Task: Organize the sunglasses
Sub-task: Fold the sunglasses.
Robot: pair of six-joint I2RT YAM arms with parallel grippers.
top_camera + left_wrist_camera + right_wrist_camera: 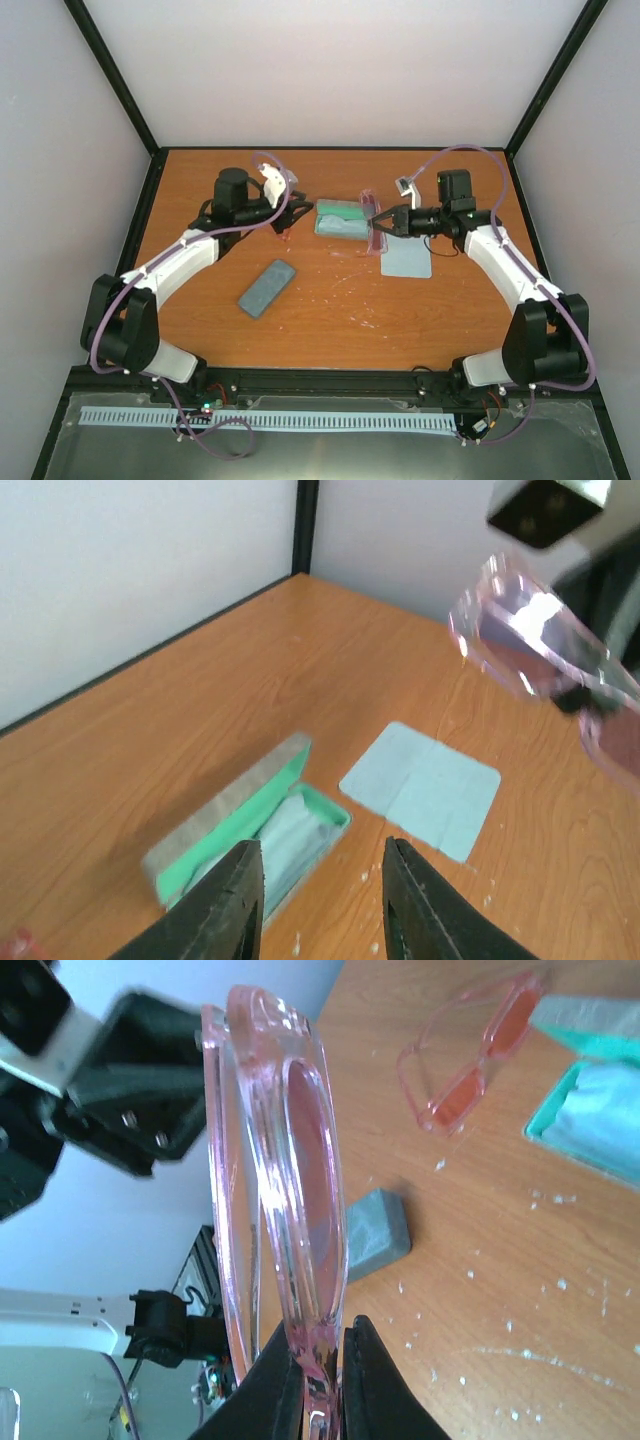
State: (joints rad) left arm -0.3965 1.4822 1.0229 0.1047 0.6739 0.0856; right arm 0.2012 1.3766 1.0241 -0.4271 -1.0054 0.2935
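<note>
My right gripper (387, 222) is shut on a see-through pink pair of sunglasses (374, 226) and holds it in the air just right of the open case (340, 218). In the right wrist view the fingers (322, 1370) pinch the frame (280, 1190) edge-on. A second pink pair (470, 1060) lies flat on the table by the left arm. My left gripper (287, 205) is open and empty, left of the open case. In the left wrist view its jaws (322, 900) stand apart above the case (250, 825), with the held sunglasses (540, 650) at upper right.
The open case has a green lining and a pale blue cloth (290, 830) in it. A flat pale blue cloth (406, 260) lies right of it. A closed grey case (267, 288) lies at front left. Black frame posts and white walls bound the table.
</note>
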